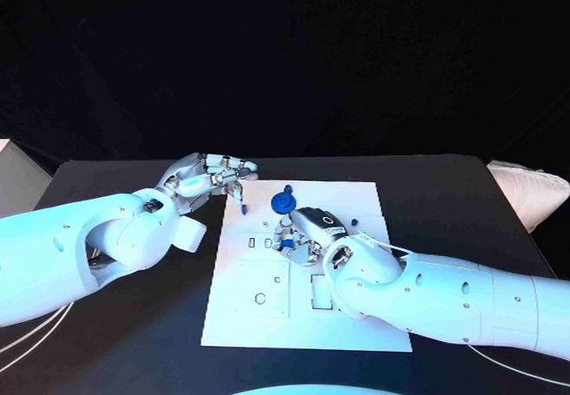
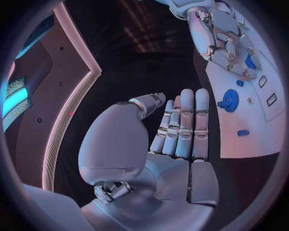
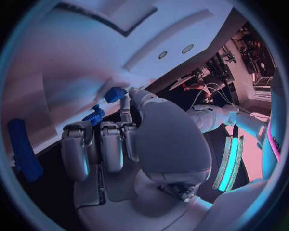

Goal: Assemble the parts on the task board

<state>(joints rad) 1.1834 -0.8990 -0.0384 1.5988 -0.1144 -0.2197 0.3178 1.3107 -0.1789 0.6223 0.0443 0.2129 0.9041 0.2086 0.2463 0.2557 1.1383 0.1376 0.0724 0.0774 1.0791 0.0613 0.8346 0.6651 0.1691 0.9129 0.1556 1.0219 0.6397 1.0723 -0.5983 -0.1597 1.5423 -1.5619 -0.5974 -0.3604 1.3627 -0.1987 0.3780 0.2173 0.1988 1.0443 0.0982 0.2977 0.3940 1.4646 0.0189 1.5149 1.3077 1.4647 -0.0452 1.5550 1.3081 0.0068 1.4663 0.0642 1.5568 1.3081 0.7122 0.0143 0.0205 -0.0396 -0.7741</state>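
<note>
The white task board [image 1: 360, 200] lies mid-table. A round blue part [image 1: 282, 202] with a knob sits near its far edge, and a small blue part [image 1: 244, 208] lies by its left edge. My right hand [image 1: 312, 229] is low over the board's middle, fingers curled, with a small blue block [image 3: 114, 94] pinched at its thumb tip. That block [image 2: 250, 61] shows beside the right hand [image 2: 226, 43] in the left wrist view. My left hand [image 1: 211, 176] hovers at the board's far left corner, fingers [image 2: 183, 120] straight and together, holding nothing.
The board [image 2: 259, 130] has several cut-out slots [image 1: 319, 292] in its near half. A small blue piece [image 3: 24, 149] lies on the board near the right hand. A white object [image 1: 532, 190] sits at the table's right edge.
</note>
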